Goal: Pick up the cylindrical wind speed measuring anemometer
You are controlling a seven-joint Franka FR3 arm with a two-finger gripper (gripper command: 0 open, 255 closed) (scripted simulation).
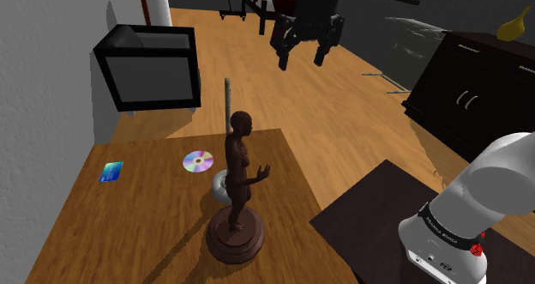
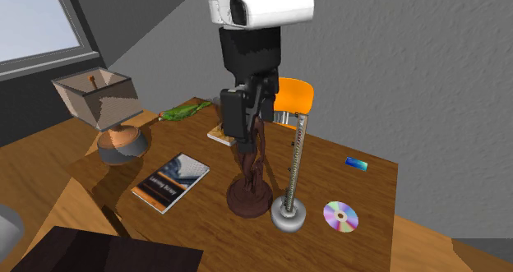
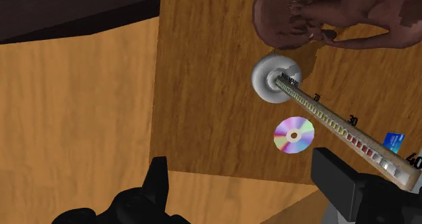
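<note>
Presently itemised on one wooden table (image 1: 129, 231): one anemometer (image 3: 338, 124), a slim upright cylindrical tube carrying a numbered scale, is standing on a round grey base just beside one dark brown figurine (image 1: 238, 179), itself mounted on a circular plinth. One iridescent disc (image 1: 198, 161) and one small blue card (image 1: 111, 172) are lying flat near them. One lamp (image 2: 107, 114) with an angular shade is sitting well apart. One black gripper (image 1: 302, 61) is hovering above, its two fingers standing spread and clasping nothing.
</note>
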